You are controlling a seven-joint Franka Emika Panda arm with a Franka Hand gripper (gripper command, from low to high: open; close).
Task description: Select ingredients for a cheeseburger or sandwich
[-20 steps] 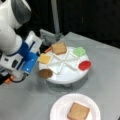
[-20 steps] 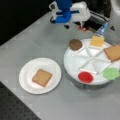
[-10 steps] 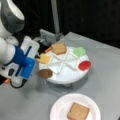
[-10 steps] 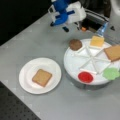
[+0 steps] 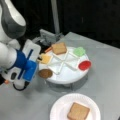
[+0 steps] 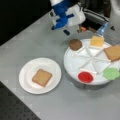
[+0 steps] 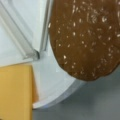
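Item: my blue-and-white gripper [image 5: 37,68], jaws open, hovered beside dark brown round patty [image 6: 75,44] in white divided tray [image 6: 75,65], next to yellow cheese square [image 7: 15,92]. Tan toast square [image 6: 41,77] lay on paper plate [image 6: 25,82]. Risk: patty overhung rim; a nudge could tip it off.

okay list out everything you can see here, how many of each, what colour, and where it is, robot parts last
toast squares: two, tan-brown; one on the paper plate, one in a tray compartment
patty: one, dark brown, tray compartment nearest the pincer; at the upper right of the wrist view
cheese square: one, yellow, compartment beside the patty
red disc: one, tray edge nearest the paper plate
green leafy piece: one, tray compartment at a front view's right
divided tray: one, white, round
paper plate: one, white, on the grey table
pincer: one, blue and white, at the tray's edge by the patty and cheese, holding nothing visible
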